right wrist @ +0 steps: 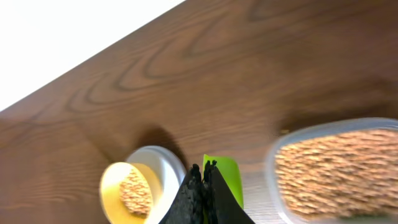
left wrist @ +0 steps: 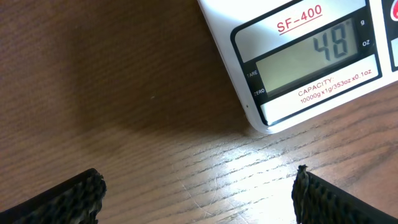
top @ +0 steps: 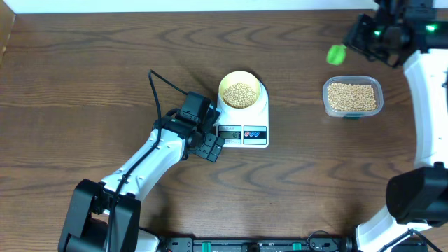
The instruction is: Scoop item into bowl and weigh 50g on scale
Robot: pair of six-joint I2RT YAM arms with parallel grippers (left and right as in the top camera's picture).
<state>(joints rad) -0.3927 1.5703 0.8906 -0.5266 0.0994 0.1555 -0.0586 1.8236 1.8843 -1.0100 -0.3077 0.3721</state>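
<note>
Left end effector (left wrist: 199,186) released, jaws standing wide apart with nothing between them but bare table (top: 84,70); its dark ribbed fingertips (left wrist: 74,193) appear at the lower corners of the left wrist view; it sits low, just in front of the near left corner of the scale (top: 264,112), not touching it. Scale lies flat on the table near the middle, with the display (left wrist: 311,56) on its front edge reading 48. Pale yellow bowl (top: 240,73) stands upright on the scale's platform, at the rear; a mound of tan beans (top: 240,94) lies inside it, covering the bottom but well short of the rim. Clear plastic tub (top: 325,96) stands on the table well to the right of the scale, apart from it, and holds a level layer of further beans (top: 352,98). Right end effector (top: 358,40) is at the far right of the table, behind the tub and clear of it; fingers clenched together, grasping a green scoop (top: 337,54), which projects toward the left beyond the fingertips. In the right wrist view the scoop shows just beside the closed fingers, with bowl and tub below to either side; the scoop's contents cannot be told.
</note>
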